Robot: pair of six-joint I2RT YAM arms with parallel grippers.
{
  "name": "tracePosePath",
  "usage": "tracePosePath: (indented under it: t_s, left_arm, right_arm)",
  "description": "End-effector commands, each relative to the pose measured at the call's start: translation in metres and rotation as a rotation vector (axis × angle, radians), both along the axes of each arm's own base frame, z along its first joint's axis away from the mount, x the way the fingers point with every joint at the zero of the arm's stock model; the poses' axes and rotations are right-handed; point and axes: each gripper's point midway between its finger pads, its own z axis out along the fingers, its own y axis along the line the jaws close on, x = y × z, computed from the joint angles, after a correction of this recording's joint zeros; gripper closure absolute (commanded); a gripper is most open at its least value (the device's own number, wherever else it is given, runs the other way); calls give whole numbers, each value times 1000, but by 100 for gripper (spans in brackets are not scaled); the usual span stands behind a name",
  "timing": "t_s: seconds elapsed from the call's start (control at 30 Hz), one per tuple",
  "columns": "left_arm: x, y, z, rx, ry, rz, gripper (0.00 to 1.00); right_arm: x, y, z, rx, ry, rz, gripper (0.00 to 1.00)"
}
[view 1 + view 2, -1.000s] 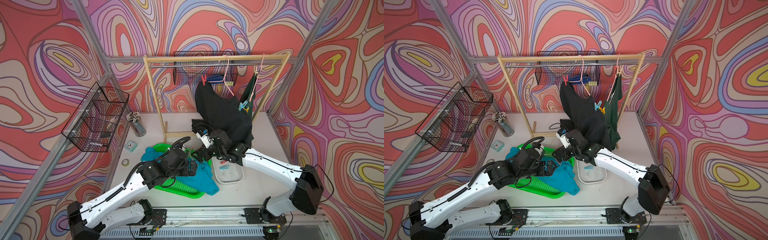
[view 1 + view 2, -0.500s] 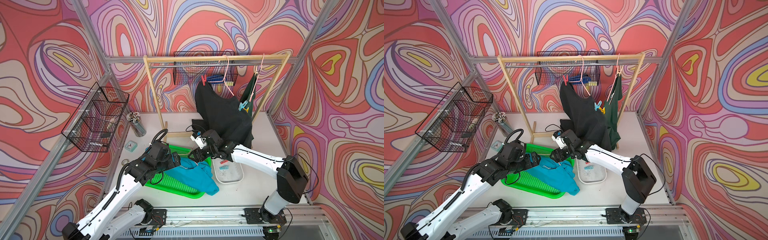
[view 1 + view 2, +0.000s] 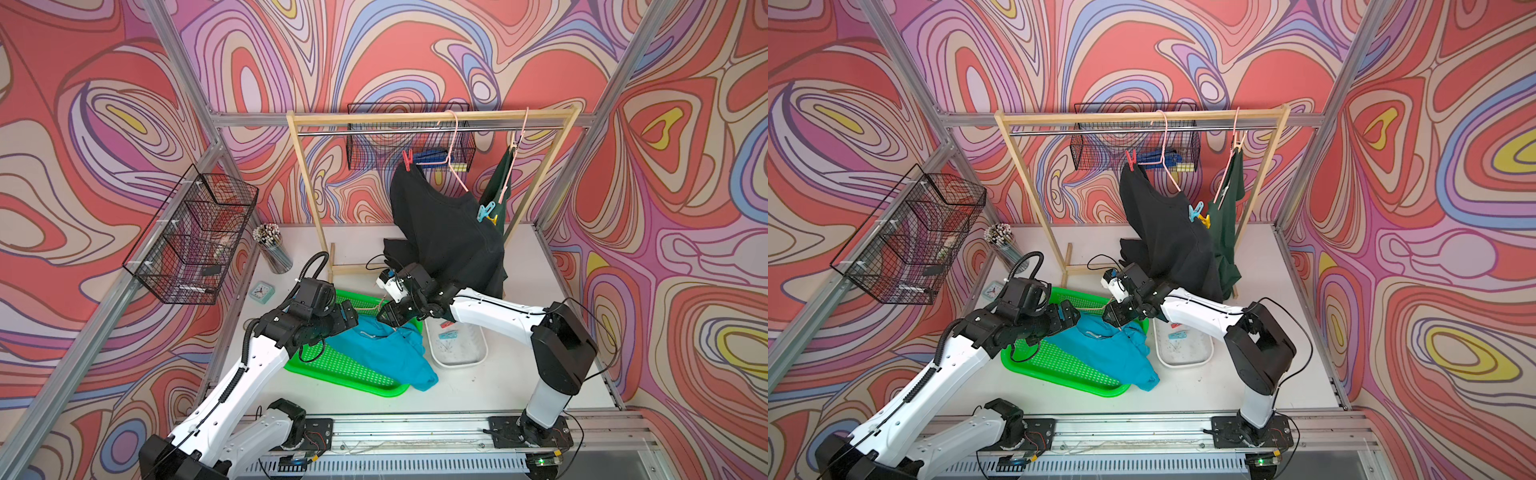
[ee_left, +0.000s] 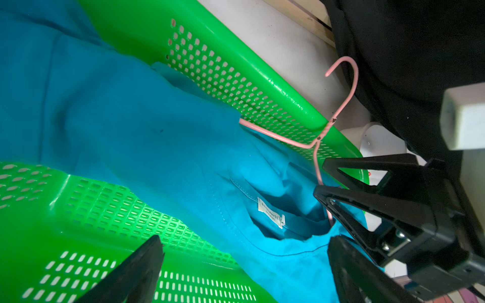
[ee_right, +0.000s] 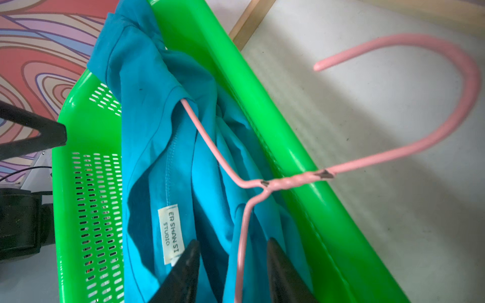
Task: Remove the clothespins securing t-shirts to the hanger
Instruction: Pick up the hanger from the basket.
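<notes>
Right wrist view: the right gripper (image 5: 232, 240) is partly spread, its 2 fingers astride the pink hanger (image 5: 288, 181) wire without pinching it, over the turquoise t-shirt (image 5: 147, 105) in the green tray (image 5: 244, 99). Beside it the left gripper (image 4: 245, 238) gapes wide. Farther back, in both top views, 1 red clothespin (image 3: 407, 160) clips the black t-shirt (image 3: 449, 232) at the rack (image 3: 324, 118); a light blue clothespin (image 3: 485, 211) and a yellow clothespin (image 3: 493, 219) sit beside the dark green t-shirt (image 3: 503, 183)

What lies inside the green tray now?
The turquoise t-shirt lies in the green tray, one part spilling over its rim, with a pink wire hanger inside its neck. The tray floor under the shirt is covered, so anything there is hidden.
</notes>
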Motion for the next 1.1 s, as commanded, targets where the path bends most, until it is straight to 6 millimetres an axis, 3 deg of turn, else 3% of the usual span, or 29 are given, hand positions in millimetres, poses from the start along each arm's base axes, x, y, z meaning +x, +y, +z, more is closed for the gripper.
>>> tracePosePath:
  t_s: [0.0,0.27,0.5,0.57,0.6,0.9,1.07]
  left_arm:
    - [3,-2,7,-12,-10,-9,0]
    - [1,0,8,-9,-9,-6,0]
    - [-3,5,6,2,-2,9,0]
    - [-3,6,7,2,-6,14,0]
    - [-3,6,8,0,-7,14,0]
    - [1,14,22,33,-32,46,0]
    - [6,22,41,75,-68,64,0]
  right_arm:
    - [6,6,-2,4,-1,17,62]
    - [8,9,-12,-7,8,26,77]
    - [7,6,6,17,-35,25,100]
    - [6,4,16,30,-56,25,100]
    - [5,2,32,55,-86,23,100]
    - [-11,-19,107,176,-221,3,100]
    - [-21,-34,135,211,-275,-21,100]
